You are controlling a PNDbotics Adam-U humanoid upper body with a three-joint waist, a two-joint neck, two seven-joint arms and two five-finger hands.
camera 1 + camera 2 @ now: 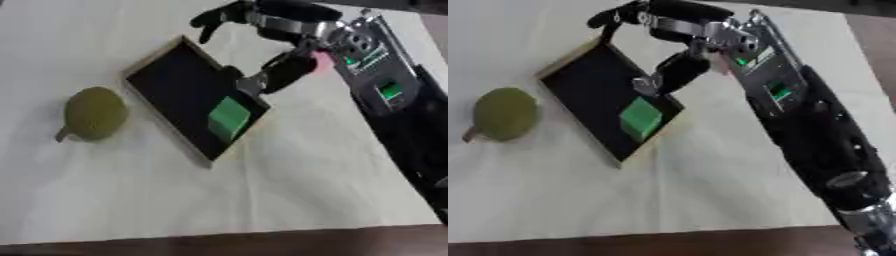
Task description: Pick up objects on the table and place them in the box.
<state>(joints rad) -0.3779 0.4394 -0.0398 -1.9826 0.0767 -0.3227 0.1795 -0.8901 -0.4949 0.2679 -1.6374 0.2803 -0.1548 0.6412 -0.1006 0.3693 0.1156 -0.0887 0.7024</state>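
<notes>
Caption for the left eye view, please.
Right hand open above the black box holding a green block; an olive round object lies left of it.

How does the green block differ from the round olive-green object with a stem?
The green block is bright green and angular; the round olive-green object is dull and rounded with a stem. The block lies inside the black box; the round object lies on the white table, left of the box. Neither is held.

Counter (289, 200) covered by a pale, off-white cloth, lightly creased. Soft shadows cast across the cloth; light even and diffuse. Dark brown strip (262, 245) seen along the near edge below the cloth. Brownish surface (872, 30) glimpsed past the cloth's upper right corner.
</notes>
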